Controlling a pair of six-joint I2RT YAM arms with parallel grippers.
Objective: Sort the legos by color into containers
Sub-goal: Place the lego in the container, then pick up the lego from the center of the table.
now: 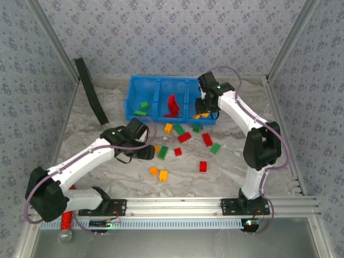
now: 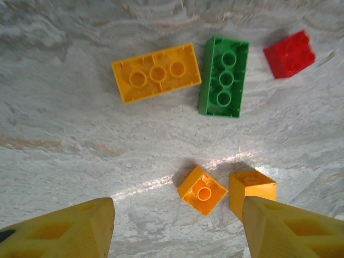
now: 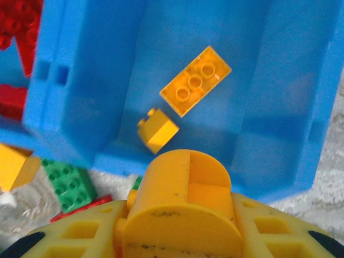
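Marbled table (image 1: 231,161): left gripper (image 2: 177,217) spread above orange bricks (image 2: 202,190); right gripper (image 3: 181,239) pinches yellow brick (image 3: 180,183) over tray (image 3: 279,80).

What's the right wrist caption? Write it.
Right gripper holds a rounded yellow plastic brick above two orange bricks in blue plastic tray.

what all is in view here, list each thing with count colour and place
tray: one, blue, three compartments, far middle of table
green legos: two, left compartment
red legos: several, stacked, middle compartment
orange-yellow legos: two, right compartment
loose legos: four red, four green, four orange-yellow, on table before tray
strap: one, black, far left
glittery cylinder: one, red, near left corner
left gripper: one, yellow fingers, open over loose legos
right gripper: one, shut on an orange-yellow brick, above right compartment
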